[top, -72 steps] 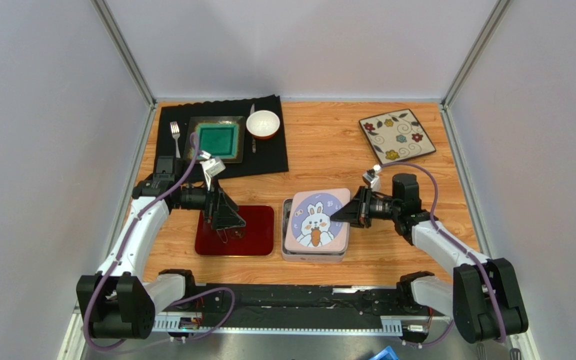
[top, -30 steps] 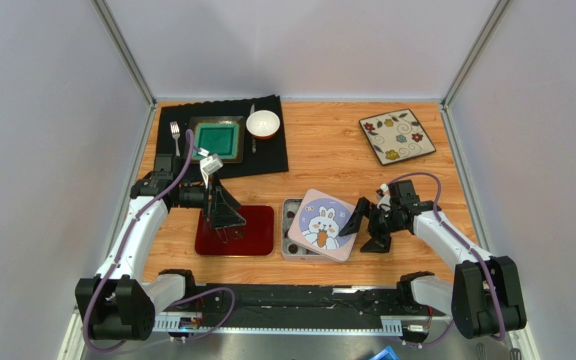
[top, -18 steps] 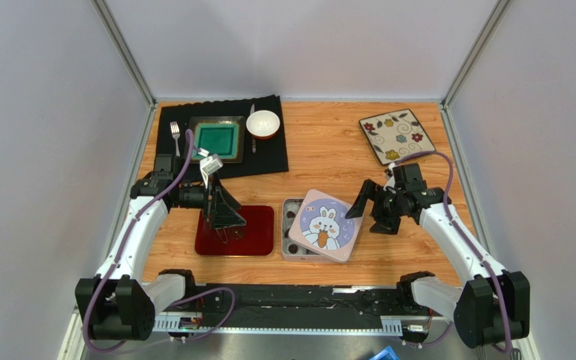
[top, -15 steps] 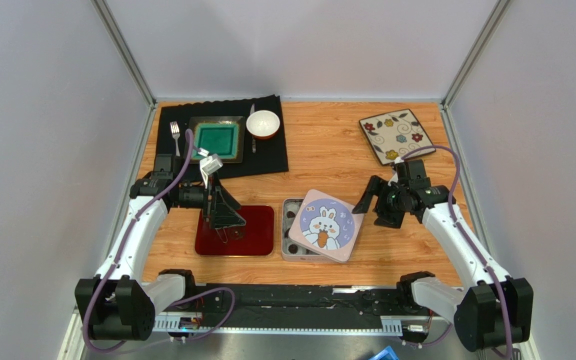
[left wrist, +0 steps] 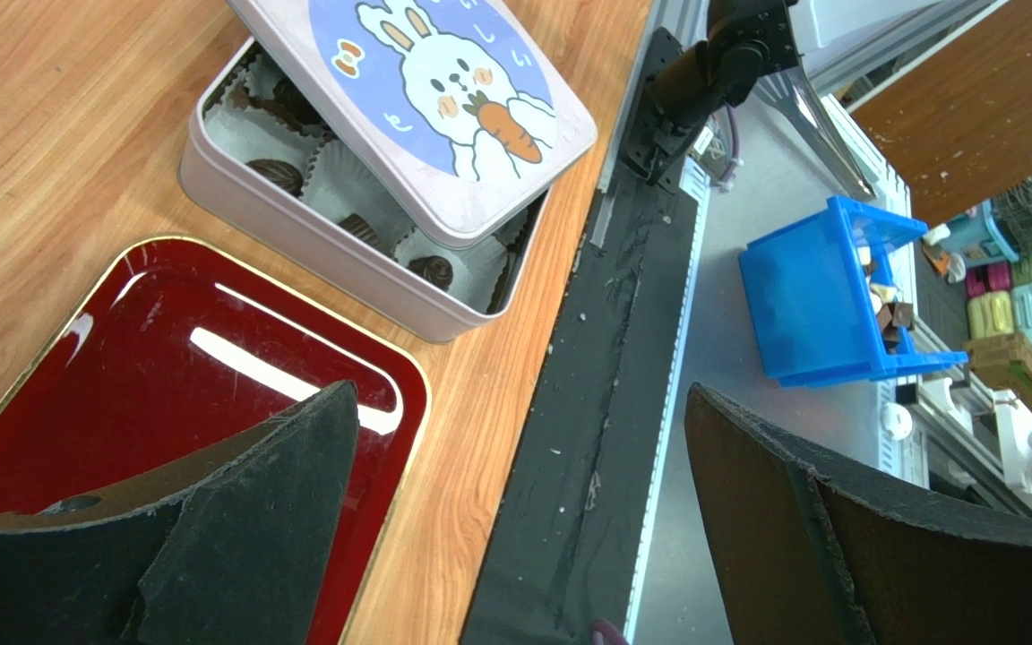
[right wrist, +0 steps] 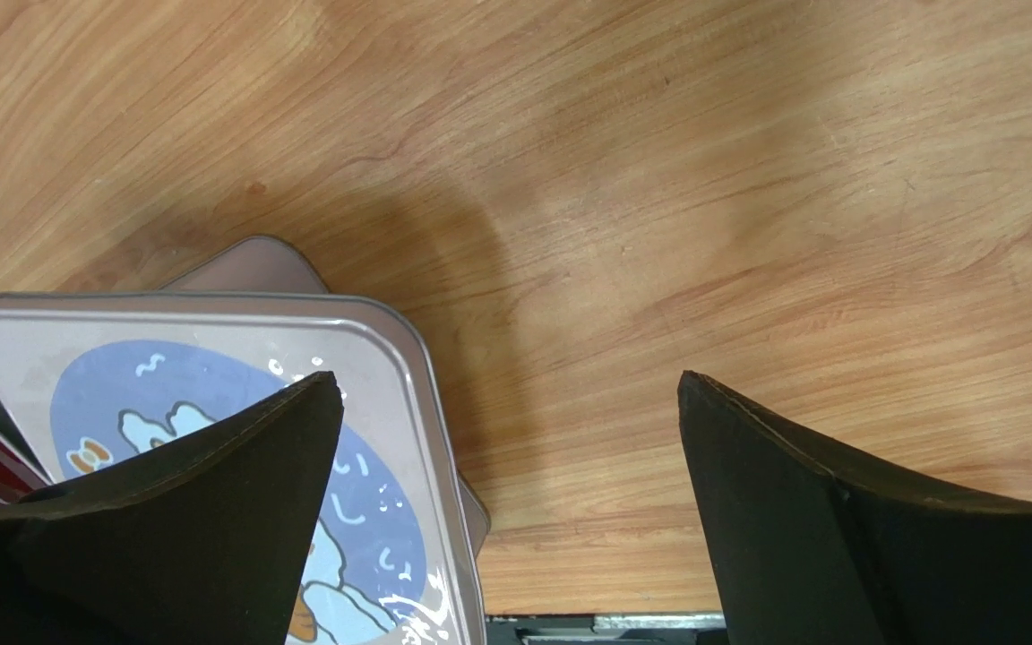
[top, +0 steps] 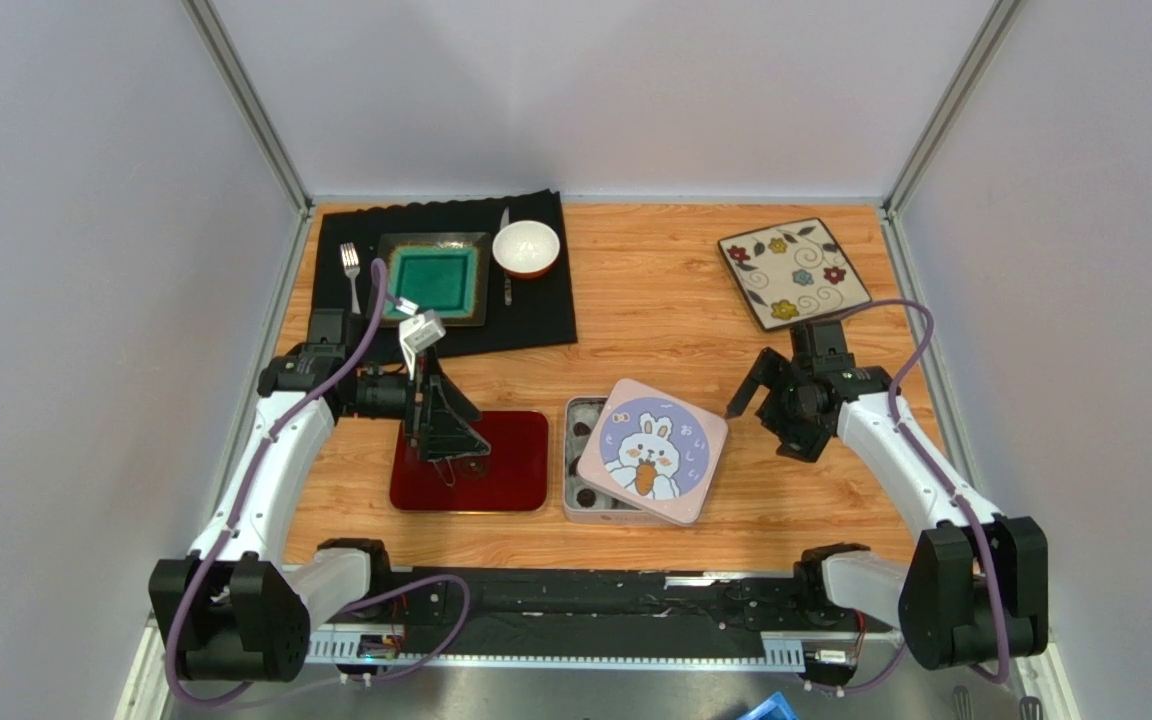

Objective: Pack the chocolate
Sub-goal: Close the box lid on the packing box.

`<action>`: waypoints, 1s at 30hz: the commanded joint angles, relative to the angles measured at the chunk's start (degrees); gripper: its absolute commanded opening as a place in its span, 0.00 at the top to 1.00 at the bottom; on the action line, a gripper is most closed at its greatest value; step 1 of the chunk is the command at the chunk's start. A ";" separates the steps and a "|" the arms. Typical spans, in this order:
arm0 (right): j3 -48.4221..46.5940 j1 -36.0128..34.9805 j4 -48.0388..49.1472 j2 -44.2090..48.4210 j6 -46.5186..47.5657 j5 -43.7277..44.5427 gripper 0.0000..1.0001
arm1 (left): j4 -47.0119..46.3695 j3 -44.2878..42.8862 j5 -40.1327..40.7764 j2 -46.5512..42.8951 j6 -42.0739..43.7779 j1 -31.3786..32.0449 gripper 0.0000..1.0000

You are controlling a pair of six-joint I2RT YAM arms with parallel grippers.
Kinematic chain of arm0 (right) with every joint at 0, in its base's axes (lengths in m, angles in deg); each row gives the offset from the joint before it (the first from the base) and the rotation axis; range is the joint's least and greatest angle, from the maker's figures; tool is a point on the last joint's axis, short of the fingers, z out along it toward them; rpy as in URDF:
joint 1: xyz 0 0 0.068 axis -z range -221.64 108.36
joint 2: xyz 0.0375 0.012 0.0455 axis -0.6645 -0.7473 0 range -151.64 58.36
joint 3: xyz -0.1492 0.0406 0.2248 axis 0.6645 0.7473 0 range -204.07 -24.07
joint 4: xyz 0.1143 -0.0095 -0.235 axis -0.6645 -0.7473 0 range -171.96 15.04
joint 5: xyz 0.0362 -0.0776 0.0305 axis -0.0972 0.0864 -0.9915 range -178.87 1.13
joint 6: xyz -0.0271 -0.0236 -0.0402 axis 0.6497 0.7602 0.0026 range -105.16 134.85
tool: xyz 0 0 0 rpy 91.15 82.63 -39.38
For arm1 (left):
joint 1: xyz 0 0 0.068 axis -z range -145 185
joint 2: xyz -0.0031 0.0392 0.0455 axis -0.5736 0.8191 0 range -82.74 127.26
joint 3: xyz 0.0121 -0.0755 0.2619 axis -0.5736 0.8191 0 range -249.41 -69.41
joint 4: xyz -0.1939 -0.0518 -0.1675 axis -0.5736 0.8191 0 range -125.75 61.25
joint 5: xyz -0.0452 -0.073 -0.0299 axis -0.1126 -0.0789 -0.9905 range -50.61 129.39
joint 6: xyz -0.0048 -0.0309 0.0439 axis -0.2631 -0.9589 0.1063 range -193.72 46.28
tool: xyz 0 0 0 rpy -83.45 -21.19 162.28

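Note:
A grey tin [top: 578, 483] stands at the table's front middle, and its rabbit lid [top: 648, 450] lies askew across it, leaving the left strip uncovered. In the left wrist view, dark chocolate pieces [left wrist: 273, 172] sit in white paper cups inside the tin [left wrist: 295, 222] under the lid [left wrist: 414, 94]. My left gripper [top: 447, 438] hangs open over the dark red tray [top: 515, 473], which shows bare and glossy [left wrist: 145, 390] past the fingers, with nothing between them [left wrist: 515, 397]. My right gripper [top: 773, 416] is open to the right of the tin, off the lid [right wrist: 185, 390], and holds nothing [right wrist: 508, 383].
A black mat [top: 537, 308] at the back left carries a green square dish [top: 435, 276], a white bowl [top: 525, 248] and a fork [top: 351, 275]. A floral plate [top: 793, 272] lies at the back right. A blue bin [left wrist: 824, 289] sits beyond the table's near edge.
The lid, square on the tin at first, was turned askew. My right gripper then drew away from it to the right and back. The left arm stayed still.

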State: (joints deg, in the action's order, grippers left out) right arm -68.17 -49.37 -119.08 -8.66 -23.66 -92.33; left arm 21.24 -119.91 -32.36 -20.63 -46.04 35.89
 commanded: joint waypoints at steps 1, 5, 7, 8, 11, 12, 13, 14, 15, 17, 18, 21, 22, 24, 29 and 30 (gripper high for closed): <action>1.91 0.25 7.55 -1.44 -7.01 2.06 0.00 | 1.81 -3.20 -1.99 -1.20 3.25 -0.01 0.01; 3.75 -0.18 11.85 -1.79 -11.85 3.46 0.00 | 2.07 -3.11 -2.43 -1.20 3.34 0.08 0.01; 4.37 -0.45 13.35 -2.67 -13.52 5.29 0.00 | 2.16 -3.20 -2.61 -1.29 3.43 0.08 0.01; 4.46 -0.80 14.66 -2.93 -15.53 5.66 0.00 | 2.25 -3.20 -2.70 -1.37 3.52 0.08 0.01; 4.55 -2.90 17.47 -5.21 -18.96 7.24 0.00 | 2.33 -3.20 -2.61 -1.46 3.70 -0.01 0.01; 4.28 -4.13 17.84 -6.00 -19.68 7.42 0.00 | 2.51 -3.46 -2.52 -1.37 3.78 -0.01 0.01; 3.76 -4.83 18.10 -8.01 -20.20 7.85 0.00 | 2.95 -3.55 -2.35 -1.29 4.04 -0.01 0.01; 3.49 -5.36 18.89 -8.82 -21.34 8.12 0.00 | 3.12 -3.55 -2.35 -1.37 4.48 -0.01 0.01; 3.14 -6.85 19.15 -10.22 -21.79 8.30 0.00 | 3.39 -3.55 -2.35 -1.37 4.92 -0.01 0.01; 2.18 -8.44 19.16 -11.02 -23.19 9.61 0.02 | 3.91 -3.47 -2.17 -1.46 5.36 -0.01 0.01; 1.91 -9.84 19.24 -11.54 -23.55 10.14 0.04 | 4.00 -3.38 -2.08 -1.37 5.54 0.08 0.01; 1.29 -11.60 19.33 -11.99 -25.82 11.37 0.07 | 4.27 -3.46 -2.08 -1.29 5.98 -0.01 0.01; 1.38 -11.87 19.77 -11.99 -26.36 11.64 0.07 | 4.27 -3.38 -2.17 -1.37 5.98 -0.01 0.01; 1.38 -12.92 20.30 -12.08 -28.11 11.81 0.07 | 4.27 -3.46 -2.35 -1.20 5.98 0.08 0.01; 0.77 -14.86 21.09 -12.96 -30.75 12.25 0.06 | 4.53 -3.38 -2.43 -1.37 6.24 -0.01 0.01; 0.33 -15.56 21.26 -13.39 -31.02 12.08 0.06 | 4.62 -3.29 -2.43 -1.37 6.42 0.08 0.01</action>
State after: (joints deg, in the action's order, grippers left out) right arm -65.26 -63.42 -100.44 -21.01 -50.69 -82.54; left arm 25.24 -121.40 -32.84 -20.94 -41.95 35.89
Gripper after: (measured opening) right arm 0.934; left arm 0.990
